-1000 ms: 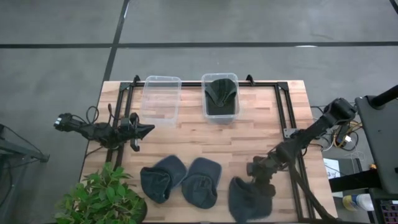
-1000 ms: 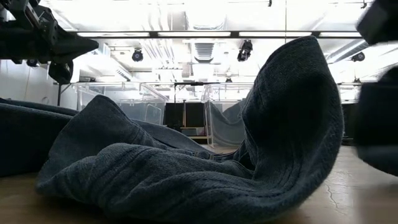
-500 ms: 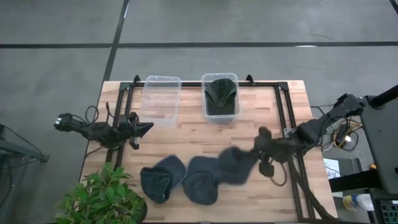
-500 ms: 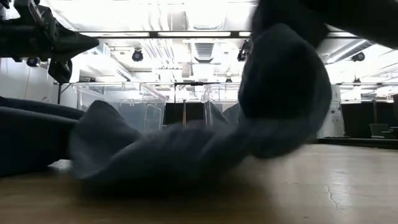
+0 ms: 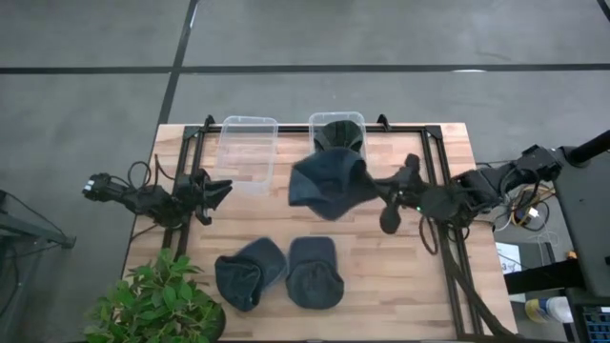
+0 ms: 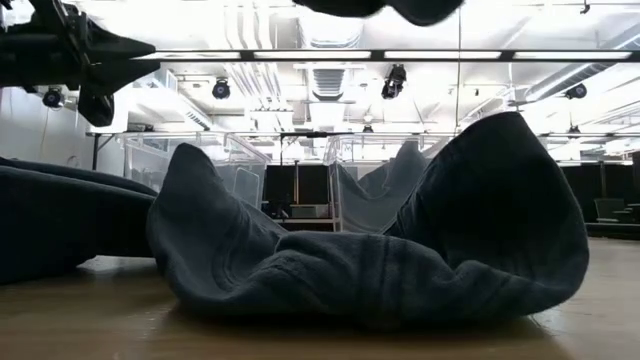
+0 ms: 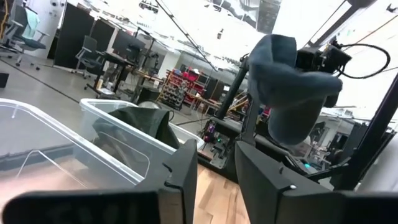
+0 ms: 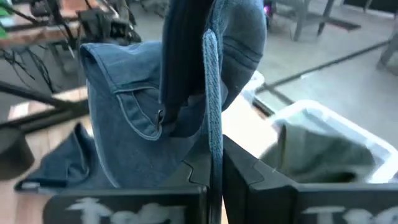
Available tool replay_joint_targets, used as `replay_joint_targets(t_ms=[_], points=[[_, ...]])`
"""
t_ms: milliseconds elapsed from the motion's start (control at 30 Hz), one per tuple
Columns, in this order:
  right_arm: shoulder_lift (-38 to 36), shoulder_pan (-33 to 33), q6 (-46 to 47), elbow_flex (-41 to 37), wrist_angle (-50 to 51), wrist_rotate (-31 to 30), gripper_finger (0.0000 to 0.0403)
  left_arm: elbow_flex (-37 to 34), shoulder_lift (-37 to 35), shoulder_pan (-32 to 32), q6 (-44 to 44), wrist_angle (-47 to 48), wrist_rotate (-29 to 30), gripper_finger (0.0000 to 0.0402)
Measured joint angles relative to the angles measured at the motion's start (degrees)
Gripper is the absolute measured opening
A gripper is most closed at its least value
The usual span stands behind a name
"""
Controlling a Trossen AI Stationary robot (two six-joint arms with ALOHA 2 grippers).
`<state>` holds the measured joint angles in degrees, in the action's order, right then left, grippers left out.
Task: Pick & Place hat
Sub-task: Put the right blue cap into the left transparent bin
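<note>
My right gripper (image 5: 370, 185) is shut on a dark blue-grey hat (image 5: 327, 185), which it holds in the air just near of the right clear bin (image 5: 338, 164). That bin holds another dark hat (image 5: 337, 141). The held hat also shows in the left wrist view (image 7: 286, 87) and at the top of the low view (image 6: 380, 8). Two more hats (image 5: 250, 272) (image 5: 315, 273) lie crumpled on the wood at the near middle. My left gripper (image 5: 223, 189) hovers open at the table's left, with nothing between its fingers (image 7: 214, 180). My right gripper pinches the hat's edge (image 8: 213, 146) between its two fingers, a band of cloth running between them. The fingers come roughly level from the table's right side. The hat is lifted clear of the table and bunches beyond the fingertips toward the left.
An empty clear bin (image 5: 248, 152) stands at the far left of centre. A potted plant (image 5: 152, 305) sits at the near left corner. Black frame rails (image 5: 434, 171) run along the table's sides. Bare wood lies between the bins and the two lying hats.
My right gripper has taken the hat off the near right of the table, up and toward the far edge and left, to just near of the right bin; the hat now hangs clear. My left gripper has opened in place.
</note>
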<state>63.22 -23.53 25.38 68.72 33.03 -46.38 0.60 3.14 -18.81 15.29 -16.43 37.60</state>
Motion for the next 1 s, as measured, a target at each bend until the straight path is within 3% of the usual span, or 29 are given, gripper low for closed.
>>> replay_joint_targets(t_ms=[333,533,633,733,1000], points=[[9.07,13.76,-14.16,0.17,-23.46,8.59,0.0012,0.00,0.00,0.07,-2.16,-3.72,1.52,0.0104],[19.02,20.41,-18.37,2.26,-34.26,13.71,0.0012,0.00,0.11,0.04,-6.24,-6.33,-2.51,0.0104],[24.13,22.07,-19.03,4.50,-39.28,15.11,0.0012,0.00,0.26,0.04,-7.43,-8.70,-2.25,0.0104],[29.21,22.27,-22.53,7.24,-45.40,15.28,0.0012,0.00,0.44,0.03,-6.96,-9.66,2.52,0.0104],[38.47,23.70,-24.14,18.04,-45.68,15.14,0.0012,0.00,0.46,0.06,-9.67,-9.56,3.27,0.0104]])
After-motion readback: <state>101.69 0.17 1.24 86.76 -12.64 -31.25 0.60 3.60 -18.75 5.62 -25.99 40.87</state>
